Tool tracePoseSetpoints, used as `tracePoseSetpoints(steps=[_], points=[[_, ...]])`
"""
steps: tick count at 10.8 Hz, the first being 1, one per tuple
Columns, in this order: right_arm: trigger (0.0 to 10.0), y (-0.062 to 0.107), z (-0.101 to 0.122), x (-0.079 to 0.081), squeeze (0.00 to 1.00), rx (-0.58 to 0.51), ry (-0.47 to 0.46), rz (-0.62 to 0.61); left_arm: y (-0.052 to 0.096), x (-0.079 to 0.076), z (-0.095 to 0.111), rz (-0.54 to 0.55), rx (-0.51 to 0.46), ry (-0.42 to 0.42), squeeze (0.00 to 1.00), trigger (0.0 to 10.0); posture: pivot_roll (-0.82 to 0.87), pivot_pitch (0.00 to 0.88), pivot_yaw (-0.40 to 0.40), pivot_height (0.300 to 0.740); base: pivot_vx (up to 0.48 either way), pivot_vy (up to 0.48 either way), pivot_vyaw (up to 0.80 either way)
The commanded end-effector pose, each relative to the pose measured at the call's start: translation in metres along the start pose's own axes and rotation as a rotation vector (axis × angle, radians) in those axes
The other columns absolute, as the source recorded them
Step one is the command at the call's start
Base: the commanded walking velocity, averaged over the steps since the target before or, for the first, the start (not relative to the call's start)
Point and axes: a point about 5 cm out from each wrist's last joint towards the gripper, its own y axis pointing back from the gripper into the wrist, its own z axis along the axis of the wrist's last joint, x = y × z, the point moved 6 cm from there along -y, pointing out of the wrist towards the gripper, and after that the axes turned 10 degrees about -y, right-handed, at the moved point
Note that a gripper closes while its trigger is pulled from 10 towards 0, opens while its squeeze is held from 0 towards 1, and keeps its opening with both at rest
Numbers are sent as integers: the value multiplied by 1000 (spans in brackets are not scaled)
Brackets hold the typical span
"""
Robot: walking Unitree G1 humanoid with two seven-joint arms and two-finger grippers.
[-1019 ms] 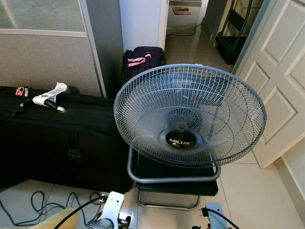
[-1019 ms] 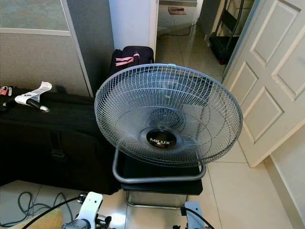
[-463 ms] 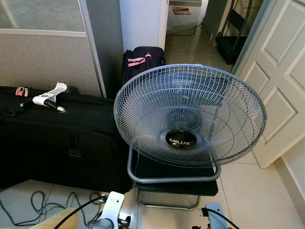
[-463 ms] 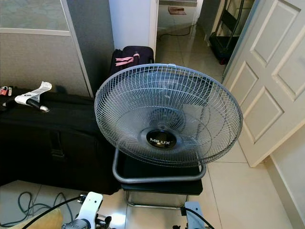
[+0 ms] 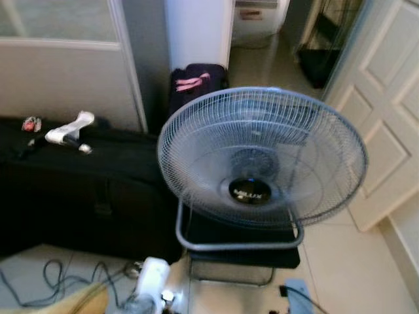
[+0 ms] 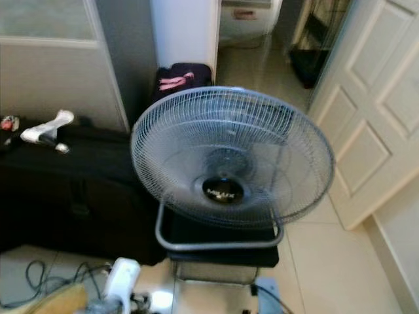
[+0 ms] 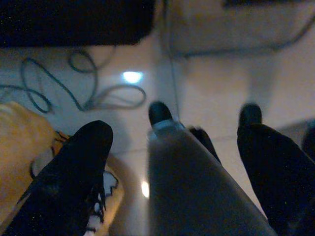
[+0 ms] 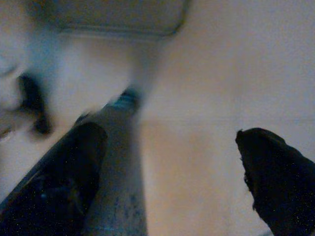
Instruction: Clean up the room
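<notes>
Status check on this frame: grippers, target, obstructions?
Left gripper and right gripper open, low over floor. Fan dead ahead. Cables on tiles.

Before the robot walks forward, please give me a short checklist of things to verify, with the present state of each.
1. Path ahead: not ok. The fan on its black stool stands directly in front.
2. Floor on the left: not ok. A loose cable lies by the black case.
3. Open way on the right: cannot tell. Tiles show beside the white door, but the width is unclear.
4. Left tool: ok, open, nothing held.
5. Right tool: ok, open, nothing held.
6. Picture sharpness: not ok, the views are blurred.
</notes>
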Motion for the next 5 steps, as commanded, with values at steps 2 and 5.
tracePoseSetpoints(steps=[2,5], points=[[10000,42,-107,101,1000,212,36,188,3,-22,-30,-39,45,-28,0,10000,-39,0,13,740,0,0,800],[10000,67,-127,142,1000,198,23,283,4,-23,-32,-38,46,-18,0,10000,-31,0,13,740,0,0,800]])
